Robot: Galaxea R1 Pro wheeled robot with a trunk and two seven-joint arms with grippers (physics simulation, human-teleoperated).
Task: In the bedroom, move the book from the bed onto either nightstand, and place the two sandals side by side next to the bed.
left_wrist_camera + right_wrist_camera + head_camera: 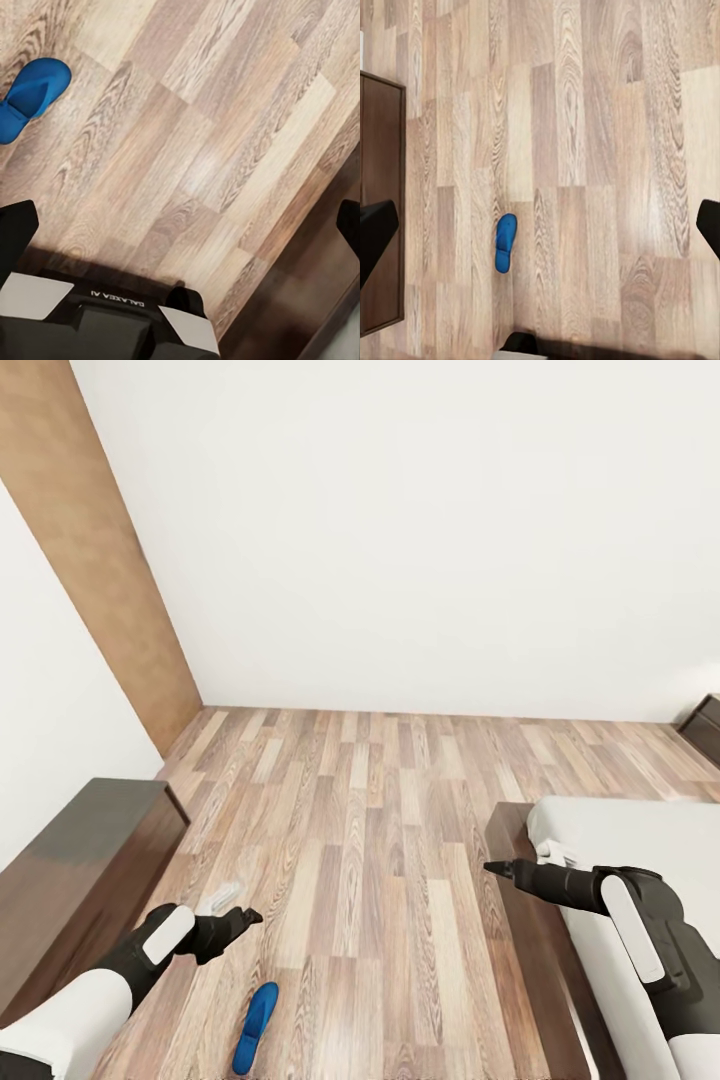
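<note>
Blue sandal [256,1028] lies below left gripper [243,918].

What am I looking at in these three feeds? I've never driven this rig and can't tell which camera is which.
The large picture comes from the robot's head, looking down over both arms. Its left claw and right claw hang in the air, holding nothing. The other two pictures come from cameras on each wrist, looking down past the claw fingers; the dark shapes at the picture edges are those fingers, spread apart. One blue sandal lies on the wood floor near the left arm; both wrist cameras catch it too. The bed is at the right, a long dark bench at the left.
</note>
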